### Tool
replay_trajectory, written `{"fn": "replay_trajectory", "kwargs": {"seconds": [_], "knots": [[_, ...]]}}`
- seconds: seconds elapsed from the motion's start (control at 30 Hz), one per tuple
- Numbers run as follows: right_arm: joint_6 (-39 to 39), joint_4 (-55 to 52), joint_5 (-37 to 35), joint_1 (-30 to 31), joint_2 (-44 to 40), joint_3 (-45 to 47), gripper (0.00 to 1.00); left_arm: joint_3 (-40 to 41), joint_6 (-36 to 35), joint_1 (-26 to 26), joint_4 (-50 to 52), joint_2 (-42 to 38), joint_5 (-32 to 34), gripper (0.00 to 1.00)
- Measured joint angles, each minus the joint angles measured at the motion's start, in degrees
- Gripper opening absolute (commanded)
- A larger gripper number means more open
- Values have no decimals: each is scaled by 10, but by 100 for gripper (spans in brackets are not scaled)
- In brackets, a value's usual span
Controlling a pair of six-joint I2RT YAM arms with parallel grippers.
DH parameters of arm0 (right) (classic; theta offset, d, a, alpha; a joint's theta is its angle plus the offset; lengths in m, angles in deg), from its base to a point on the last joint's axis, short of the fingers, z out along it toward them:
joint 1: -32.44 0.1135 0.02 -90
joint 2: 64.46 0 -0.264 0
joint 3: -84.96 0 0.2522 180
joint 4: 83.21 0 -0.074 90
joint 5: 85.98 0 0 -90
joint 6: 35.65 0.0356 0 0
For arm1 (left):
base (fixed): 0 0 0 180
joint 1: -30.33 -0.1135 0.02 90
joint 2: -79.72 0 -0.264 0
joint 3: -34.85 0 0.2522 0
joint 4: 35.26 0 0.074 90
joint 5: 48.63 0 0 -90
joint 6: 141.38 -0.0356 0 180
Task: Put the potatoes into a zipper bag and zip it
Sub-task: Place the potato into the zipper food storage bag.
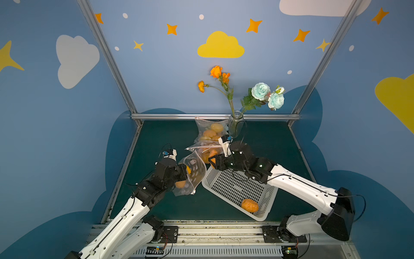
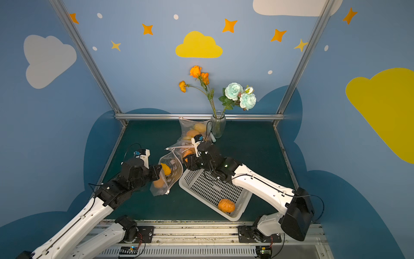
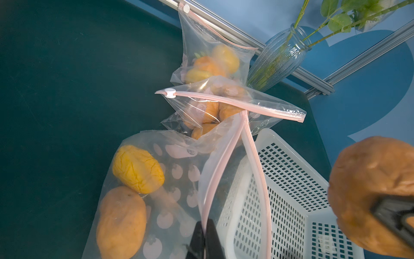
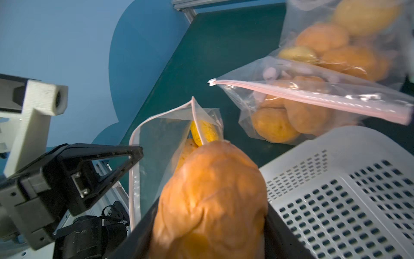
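My left gripper (image 3: 205,226) is shut on the pink zip rim of an open zipper bag (image 1: 196,173), holding its mouth up beside the basket. Inside the bag lie a wrinkled yellow potato (image 3: 137,169) and an orange potato (image 3: 122,222). My right gripper (image 4: 210,224) is shut on another orange potato (image 4: 212,192), which hangs just at the bag's mouth (image 4: 161,139), above the basket's far corner. In both top views the two grippers (image 1: 187,172) (image 1: 211,162) face each other across the bag. One more potato (image 1: 249,205) (image 2: 226,205) lies in the basket.
The white perforated basket (image 1: 235,186) sits tilted at the front right under my right arm. Two zipped bags of potatoes (image 1: 210,132) (image 1: 206,150) lie behind the open bag. A glass vase with flowers (image 1: 235,125) stands beside them at the back rail.
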Motion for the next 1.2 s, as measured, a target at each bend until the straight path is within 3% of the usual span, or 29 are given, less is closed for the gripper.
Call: {"fn": "replay_trajectory", "kwargs": {"seconds": [0.23,0.37,0.63,0.83,1.1,1.2], "knots": [[-22,-6,42,29,117,-75,24,2,0,0,-4,0,0,3],[-22,-17,57,36,158,-108,20,6,0,0,-4,0,-1,3],[-19,-42,57,36,208,-140,24,8,0,0,-4,-13,-1,3],[-15,-63,41,35,224,-147,38,10,0,0,-4,-18,-1,3],[-13,-71,21,35,224,-147,65,10,0,0,-3,-20,0,3],[-11,-75,12,35,224,-147,69,10,0,0,-3,-27,1,3]]}}
